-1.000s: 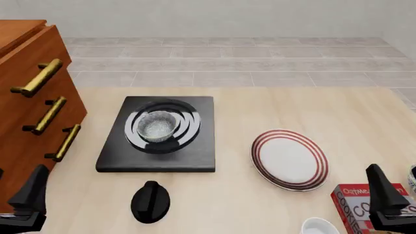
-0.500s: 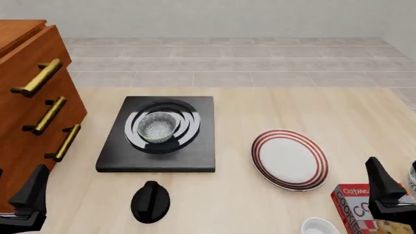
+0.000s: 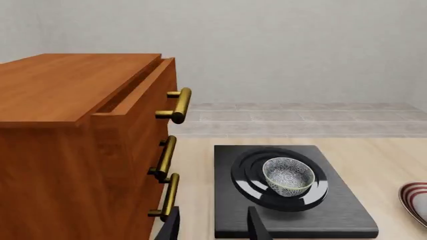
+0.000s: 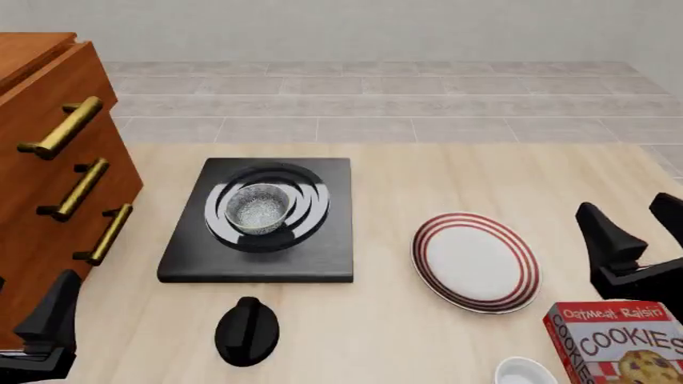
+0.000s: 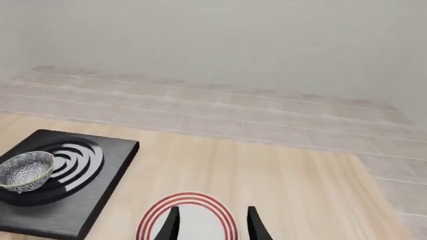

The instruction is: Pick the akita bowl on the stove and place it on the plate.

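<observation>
The akita bowl sits upright in the middle of the burner rings on the black stove; its speckled inside also shows in the left wrist view and the right wrist view. To the stove's right lies the red-ringed plate, with only its far rim showing in the right wrist view. My right gripper is open just right of the plate, holding nothing. At the near left corner my left gripper is open and empty, well short of the stove.
A wooden drawer cabinet with brass handles stands along the left side, close to the left gripper. A black oval knob lies in front of the stove. A cookie box and a plain white bowl sit at the near right.
My right gripper has moved forward from the near edge to beside the plate, uncovering the cookie box. The left gripper, bowl and plate have not moved.
</observation>
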